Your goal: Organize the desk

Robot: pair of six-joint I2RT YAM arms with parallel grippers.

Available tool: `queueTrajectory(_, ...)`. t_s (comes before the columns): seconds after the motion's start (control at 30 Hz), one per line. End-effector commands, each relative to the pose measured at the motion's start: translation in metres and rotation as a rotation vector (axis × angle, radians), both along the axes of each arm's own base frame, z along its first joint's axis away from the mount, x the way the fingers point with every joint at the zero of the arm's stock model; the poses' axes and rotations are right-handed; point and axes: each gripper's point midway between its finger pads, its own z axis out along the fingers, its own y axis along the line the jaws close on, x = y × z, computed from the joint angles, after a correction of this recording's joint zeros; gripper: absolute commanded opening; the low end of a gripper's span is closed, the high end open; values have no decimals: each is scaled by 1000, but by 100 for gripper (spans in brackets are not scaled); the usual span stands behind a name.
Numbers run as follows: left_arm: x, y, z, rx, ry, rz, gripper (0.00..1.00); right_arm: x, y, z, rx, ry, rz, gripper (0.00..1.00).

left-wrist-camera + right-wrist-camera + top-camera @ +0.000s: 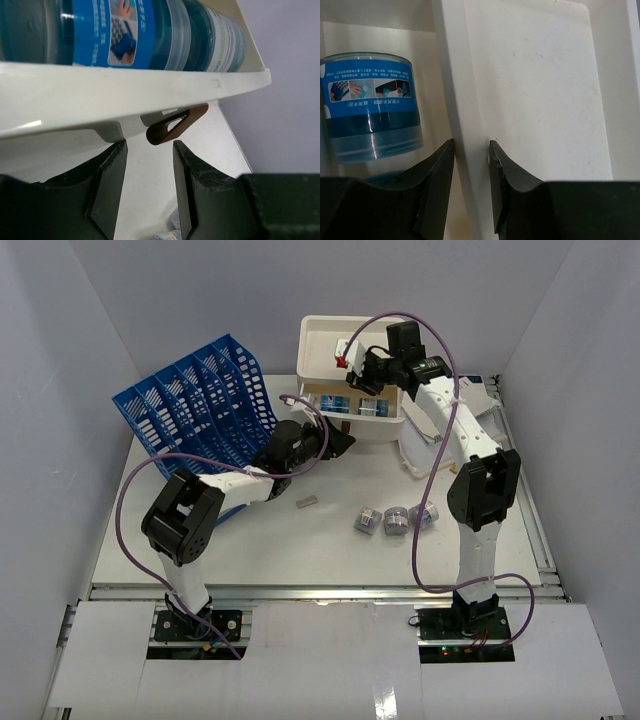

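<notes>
Right gripper [471, 145]: my fingers pinch the box [460, 75] wall, I think to steady it.
Left gripper [149, 147]: fingers apart under its lip, empty.

Desk [300, 550], blue rack [200, 405], cream box [318, 360], jars [395, 522]

The desk [300, 555] is a wide, flat white rectangular tabletop lying level, its long sides running left to right. A silver metal rail [320, 589] lines its near edge and, seemingly, its right edge as well.
</notes>
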Motion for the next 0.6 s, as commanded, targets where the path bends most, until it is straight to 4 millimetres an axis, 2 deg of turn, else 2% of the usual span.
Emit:
queueTrajectory(0.0, 24, -4, 37, -30, -110, 32, 52, -33, 3, -12, 1, 148, 79, 29)
queueTrajectory(0.07, 31, -6, 34, -22, -112, 43, 52, -37, 5, -12, 7, 157, 96, 29)
queueTrajectory(0.3, 61, -19, 41, -21, -142, 66, 52, -50, 6, -13, 16, 194, 127, 28)
queueTrajectory(0.57, 73, -25, 51, -24, -191, 67, 52, -57, 8, -14, 25, 216, 144, 28)
